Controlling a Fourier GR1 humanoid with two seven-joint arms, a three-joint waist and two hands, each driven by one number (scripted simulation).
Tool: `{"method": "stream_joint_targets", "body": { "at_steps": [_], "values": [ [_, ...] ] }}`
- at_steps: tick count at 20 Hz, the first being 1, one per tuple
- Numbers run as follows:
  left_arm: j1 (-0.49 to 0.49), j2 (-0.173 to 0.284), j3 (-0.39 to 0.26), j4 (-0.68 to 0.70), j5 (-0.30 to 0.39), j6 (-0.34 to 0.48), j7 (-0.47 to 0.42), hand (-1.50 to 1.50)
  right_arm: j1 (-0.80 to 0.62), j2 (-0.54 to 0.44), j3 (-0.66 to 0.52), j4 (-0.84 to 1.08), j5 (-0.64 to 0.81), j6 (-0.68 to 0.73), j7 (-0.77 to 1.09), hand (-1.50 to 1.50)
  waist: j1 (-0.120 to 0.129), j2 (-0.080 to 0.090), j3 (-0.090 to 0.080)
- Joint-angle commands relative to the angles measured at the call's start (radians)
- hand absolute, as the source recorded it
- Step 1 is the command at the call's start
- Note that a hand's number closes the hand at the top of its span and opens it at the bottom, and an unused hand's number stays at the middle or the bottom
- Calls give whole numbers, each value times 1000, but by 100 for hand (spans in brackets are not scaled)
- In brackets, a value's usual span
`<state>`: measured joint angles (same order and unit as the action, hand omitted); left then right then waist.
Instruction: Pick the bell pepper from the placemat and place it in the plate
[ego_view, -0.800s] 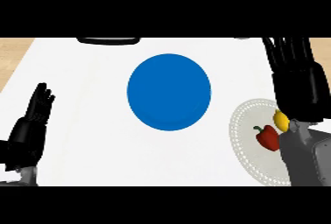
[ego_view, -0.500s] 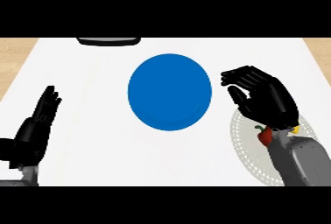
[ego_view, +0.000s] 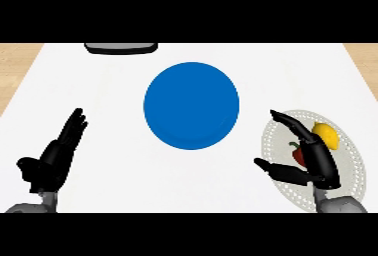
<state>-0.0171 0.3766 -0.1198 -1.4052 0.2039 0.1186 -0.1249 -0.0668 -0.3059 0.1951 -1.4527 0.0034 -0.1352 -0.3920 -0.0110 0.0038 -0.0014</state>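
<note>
Right hand (ego_view: 314, 162) over the pale placemat (ego_view: 353, 175) at the counter's right side, fingers straight and spread from the thumb, holding nothing. Red bell pepper (ego_view: 298, 156) lies on the placemat, partly hidden behind the hand; contact between them not clear. A yellow fruit (ego_view: 327, 136) sits just beside the pepper. Blue plate (ego_view: 191, 105) at centre, nothing on it, well apart from the pepper. Left hand (ego_view: 55, 157) rests open near the lower left. Dark object (ego_view: 120, 47) at the far edge. Bare white counter (ego_view: 111, 100) between hands and plate.
</note>
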Motion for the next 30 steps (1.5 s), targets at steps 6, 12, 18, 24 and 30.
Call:
{"method": "stream_joint_targets", "body": {
  "at_steps": [6, 12, 18, 24, 30],
  "values": [
    [-44, 1, 44, 38, 1, -60, 19, 0, 189, -68, -109, -47, 91, -94, -163, -150, 4, -5, 1],
    [-26, -46, 32, 145, -31, -64, -106, 0, 225, -262, -122, -178, 228, -55, 114, -150, -1, -4, -1],
    [-8, -49, 21, 91, -58, -35, -80, 0, 248, -368, -27, -242, 406, 41, 378, -150, 12, -4, -1],
    [-57, -39, 73, 117, -36, -94, -60, 0, 261, -378, -60, -326, 392, 181, 510, -150, 5, -4, 1],
    [23, -68, 60, -5, -77, -59, -6, 0, 233, -313, -32, -316, 506, 225, 626, -150, 11, -6, 1]
  ]
}}
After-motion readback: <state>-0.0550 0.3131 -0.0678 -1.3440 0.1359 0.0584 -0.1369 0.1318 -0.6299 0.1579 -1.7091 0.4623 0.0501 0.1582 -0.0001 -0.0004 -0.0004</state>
